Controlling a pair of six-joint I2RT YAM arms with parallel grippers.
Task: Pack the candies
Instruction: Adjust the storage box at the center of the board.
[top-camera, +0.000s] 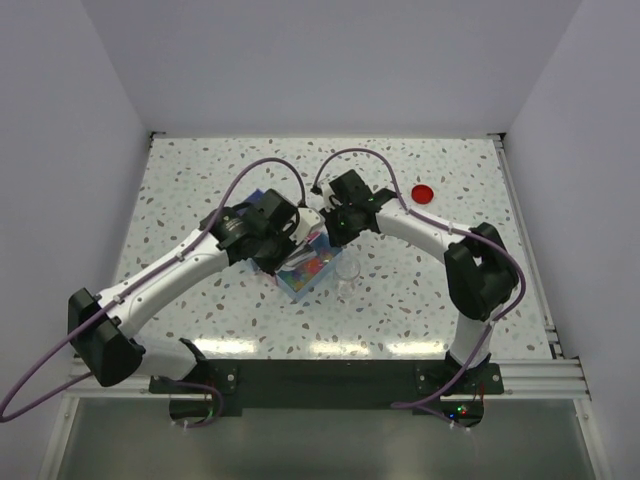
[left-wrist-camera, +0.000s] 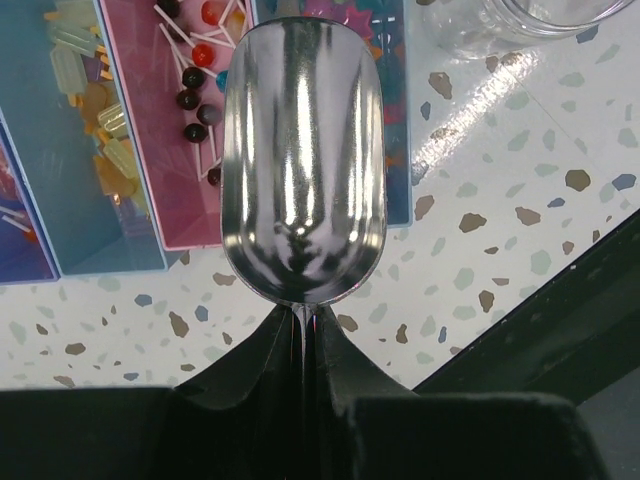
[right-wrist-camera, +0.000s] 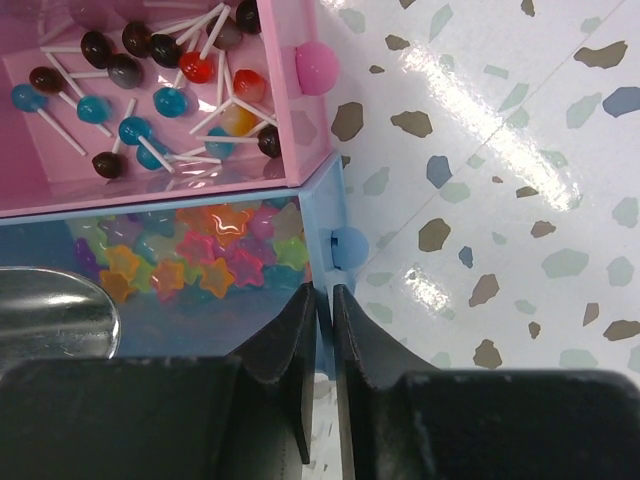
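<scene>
candies (right-wrist-camera: 205, 258) lay in the blue compartment of the tray (right-wrist-camera: 325, 215). my left end effector (left-wrist-camera: 303, 318) gripped a metal scoop (left-wrist-camera: 303, 150) above the tray; my right end effector (right-wrist-camera: 323, 300) was clamped on the tray's wall.

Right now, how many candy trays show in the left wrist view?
4, side by side: dark blue tray at the left edge, teal tray, pink tray with lollipops, blue tray mostly behind the scoop. More may be hidden.
</scene>
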